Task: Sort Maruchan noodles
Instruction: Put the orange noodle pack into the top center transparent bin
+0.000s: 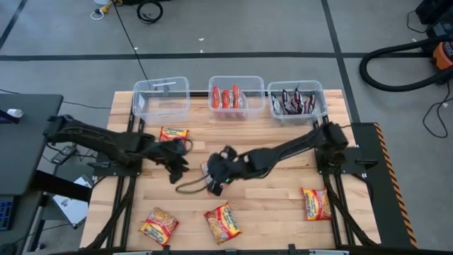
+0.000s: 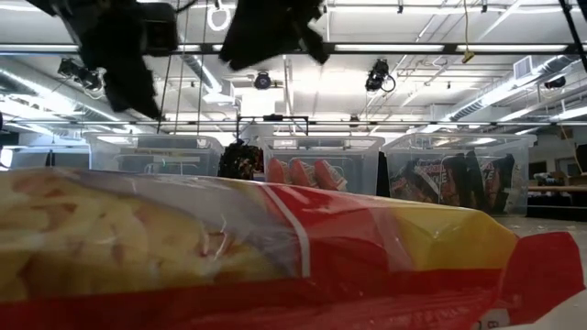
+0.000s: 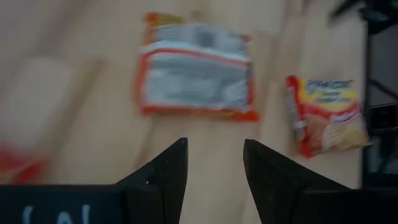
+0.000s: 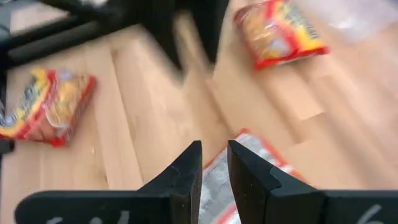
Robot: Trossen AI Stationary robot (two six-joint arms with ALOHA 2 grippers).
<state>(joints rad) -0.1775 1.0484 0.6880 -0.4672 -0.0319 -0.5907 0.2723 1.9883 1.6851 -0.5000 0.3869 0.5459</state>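
Note:
A packet with a silver face and red-orange border (image 3: 196,65) lies flat at the table's middle (image 1: 206,169), between my two grippers. My left gripper (image 3: 214,163) is open and empty, on the packet's left (image 1: 176,172). My right gripper (image 4: 214,167) is open by a narrow gap and empty, over that packet's edge (image 4: 252,177), just right of it (image 1: 214,184). In the low view both arms hang well above the table. Orange-yellow packets lie flat at the far left (image 1: 174,133), near left (image 1: 158,225), near middle (image 1: 222,222) and near right (image 1: 316,203).
Three clear bins stand along the far edge: the left one (image 1: 161,95) holds no packets, the middle one (image 1: 236,97) holds red packets, the right one (image 1: 297,99) holds dark ones. A packet (image 2: 275,247) fills the low view's foreground. A thin cable loop (image 1: 187,188) lies by the grippers.

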